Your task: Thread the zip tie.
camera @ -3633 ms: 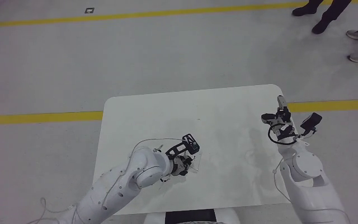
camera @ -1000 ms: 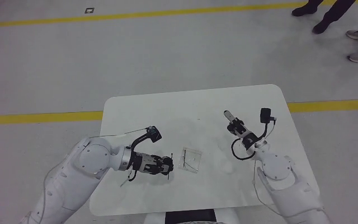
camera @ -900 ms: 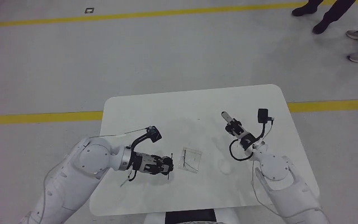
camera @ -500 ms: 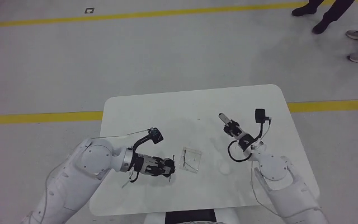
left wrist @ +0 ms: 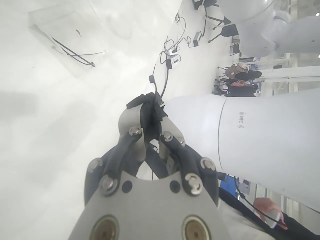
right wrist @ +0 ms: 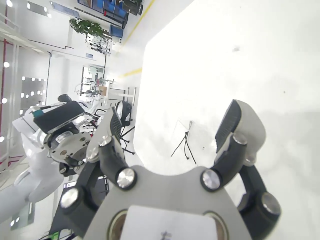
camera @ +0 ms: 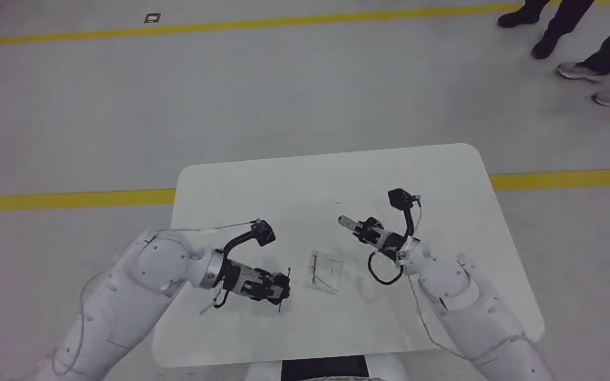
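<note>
Zip ties (left wrist: 72, 54), thin black plastic strips, at least two: enclosed in a clear, flat, rectangular plastic sleeve (camera: 315, 260) and crossed over one another inside it. Sleeve flat on the white, round-cornered counter (camera: 429, 181), roughly midway between the two arms and closer to the robot's edge than to the far edge.

Left pincer (left wrist: 148, 111): fingers together, another thin black zip tie gripped between the tips. Positioned well above the counter, just beside the sleeve on the robot's left, tips pointing toward it, not touching it. No contact with the zip ties in the sleeve.

Right pincer (right wrist: 173, 118): fingers (right wrist: 228, 123) wide apart, ribbed black pads facing each other. Positioned over the counter near the far right corner of the sleeve, apart from it. Sleeve and zip ties visible between the spread fingers in the right wrist view, farther off on the counter.

Beyond the counter: grey floor with a yellow line (camera: 86, 200).
</note>
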